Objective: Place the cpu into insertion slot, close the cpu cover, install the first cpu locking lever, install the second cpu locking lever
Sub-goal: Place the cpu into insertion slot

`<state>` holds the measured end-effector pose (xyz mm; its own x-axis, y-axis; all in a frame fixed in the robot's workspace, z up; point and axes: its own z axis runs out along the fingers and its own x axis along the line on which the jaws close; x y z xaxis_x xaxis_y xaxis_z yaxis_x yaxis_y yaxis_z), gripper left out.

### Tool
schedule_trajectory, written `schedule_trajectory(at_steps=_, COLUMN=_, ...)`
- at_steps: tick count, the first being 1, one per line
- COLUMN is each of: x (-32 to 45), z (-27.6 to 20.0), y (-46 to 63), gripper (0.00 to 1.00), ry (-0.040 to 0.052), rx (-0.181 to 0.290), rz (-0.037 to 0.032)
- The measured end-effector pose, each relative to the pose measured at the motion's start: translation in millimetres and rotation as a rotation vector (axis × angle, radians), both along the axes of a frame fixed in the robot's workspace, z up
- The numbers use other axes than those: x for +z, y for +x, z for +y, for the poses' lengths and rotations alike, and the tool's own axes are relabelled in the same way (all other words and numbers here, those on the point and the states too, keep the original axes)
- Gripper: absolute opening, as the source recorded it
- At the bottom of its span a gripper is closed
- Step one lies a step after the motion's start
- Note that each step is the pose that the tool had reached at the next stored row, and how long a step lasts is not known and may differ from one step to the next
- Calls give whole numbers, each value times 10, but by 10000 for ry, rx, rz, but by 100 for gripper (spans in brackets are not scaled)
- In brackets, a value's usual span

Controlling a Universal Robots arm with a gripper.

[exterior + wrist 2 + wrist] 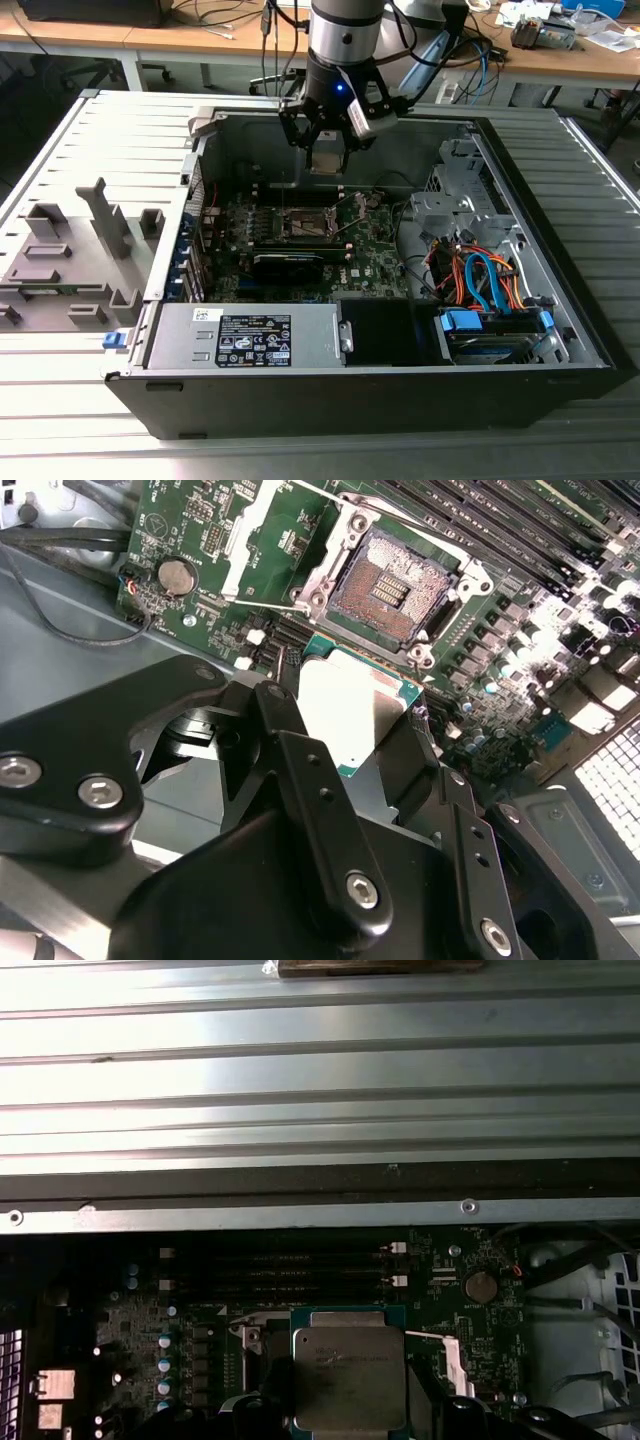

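Clenched on two opposite edges of the cpu [345,705], the end effector [350,725] hangs inside the open computer case [400,400], above the motherboard [500,670]. The chip is clear of the board, metal top up. In the second wrist view it appears just short of the insertion slot [400,588], whose contact field lies bare with the cpu cover [258,535] swung back beside it. Doing this step well probably means squaring the chip's edges to the socket rim first, holding it level, then coming straight down. Any sideways slide over the contacts risks bending them. Letting go should wait until the chip lies flat within the rim.
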<state>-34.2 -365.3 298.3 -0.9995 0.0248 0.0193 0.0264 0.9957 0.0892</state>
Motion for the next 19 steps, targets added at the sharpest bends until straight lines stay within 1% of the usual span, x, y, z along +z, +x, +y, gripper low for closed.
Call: schedule_trajectory(at_steps=19, x=-45, z=0, y=0, gripper=54, ry=0, rx=0, rz=0)
